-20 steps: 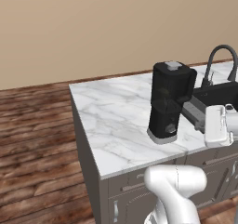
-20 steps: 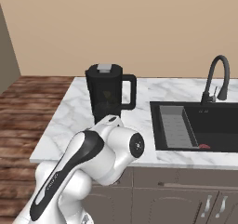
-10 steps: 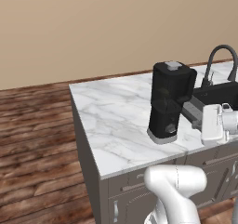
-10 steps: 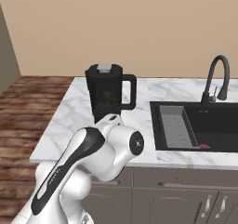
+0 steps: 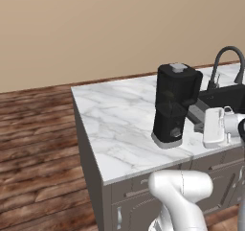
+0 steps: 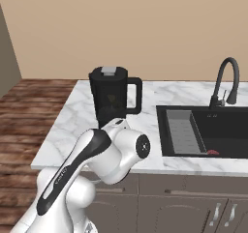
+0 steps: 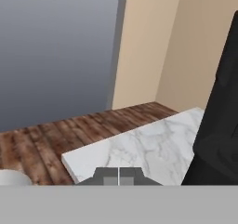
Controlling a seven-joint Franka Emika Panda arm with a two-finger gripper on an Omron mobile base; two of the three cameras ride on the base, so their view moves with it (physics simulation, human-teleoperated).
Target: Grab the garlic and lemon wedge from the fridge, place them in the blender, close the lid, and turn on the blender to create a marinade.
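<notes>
Blender (image 5: 174, 105) upright near counter (image 5: 119, 124) front edge, lid (image 5: 178, 68) on | gripper (image 7: 119, 176) clenched empty, we note, beside blender base | sink (image 6: 213, 130) right.

Running off the right edge of the hand view: blender (image 7: 218, 125). Hiding the blender's base in the right base view: arm's white wrist. Getting cut by the left base view's right edge: sink (image 5: 225, 97). Too murky to identify: contents inside jar.
</notes>
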